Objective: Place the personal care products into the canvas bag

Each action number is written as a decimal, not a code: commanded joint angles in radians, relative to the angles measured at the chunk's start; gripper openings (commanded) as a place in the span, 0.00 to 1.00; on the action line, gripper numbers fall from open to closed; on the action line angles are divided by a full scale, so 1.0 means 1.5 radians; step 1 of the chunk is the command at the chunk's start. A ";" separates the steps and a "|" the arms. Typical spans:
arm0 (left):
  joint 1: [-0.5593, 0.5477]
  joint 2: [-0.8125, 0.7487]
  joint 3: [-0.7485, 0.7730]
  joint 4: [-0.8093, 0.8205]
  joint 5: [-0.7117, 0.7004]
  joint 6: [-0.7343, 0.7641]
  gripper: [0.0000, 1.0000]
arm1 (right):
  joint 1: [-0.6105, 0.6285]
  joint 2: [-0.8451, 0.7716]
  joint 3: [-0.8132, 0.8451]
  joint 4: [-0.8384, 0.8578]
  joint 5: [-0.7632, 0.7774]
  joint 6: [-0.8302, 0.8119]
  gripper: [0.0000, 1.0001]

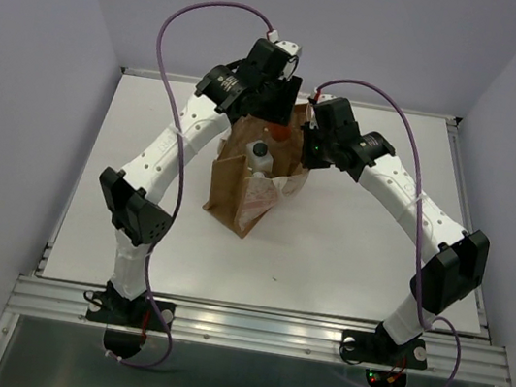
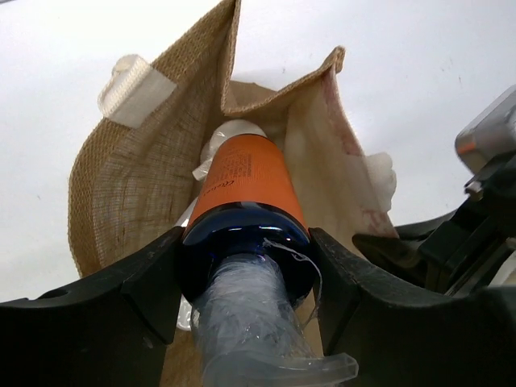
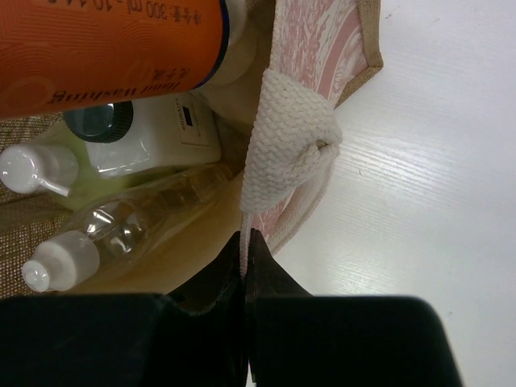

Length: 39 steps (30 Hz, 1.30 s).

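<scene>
The canvas bag [image 1: 239, 191] stands in the middle of the table with its mouth open. My left gripper [image 2: 246, 270] is shut on the dark blue cap of the orange bottle [image 2: 246, 173], which points down into the bag [image 2: 129, 177]. My right gripper [image 3: 244, 239] is shut on the bag's rim beside the white woven handle [image 3: 286, 145] and holds that side up. In the right wrist view, below the orange bottle [image 3: 105, 48], a translucent white bottle with a black cap [image 3: 161, 137], a clear bottle with a white cap [image 3: 121, 234] and a white pump top [image 3: 36, 168] lie inside the bag.
Both arms meet over the bag at the table's far middle [image 1: 280, 118]. The right arm's dark body [image 2: 476, 218] is close beside the bag on the right of the left wrist view. A second white handle [image 2: 133, 85] hangs on the bag's outer left side.
</scene>
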 commanded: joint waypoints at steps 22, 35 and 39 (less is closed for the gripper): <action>-0.014 -0.041 0.069 0.099 -0.104 0.023 0.00 | -0.002 -0.015 0.006 0.037 -0.007 -0.009 0.01; -0.014 -0.009 0.096 0.129 -0.119 0.049 0.00 | -0.002 -0.004 0.016 0.036 -0.008 0.001 0.01; -0.012 0.030 0.117 0.136 -0.123 0.051 0.00 | -0.002 -0.005 0.017 0.036 -0.006 0.000 0.01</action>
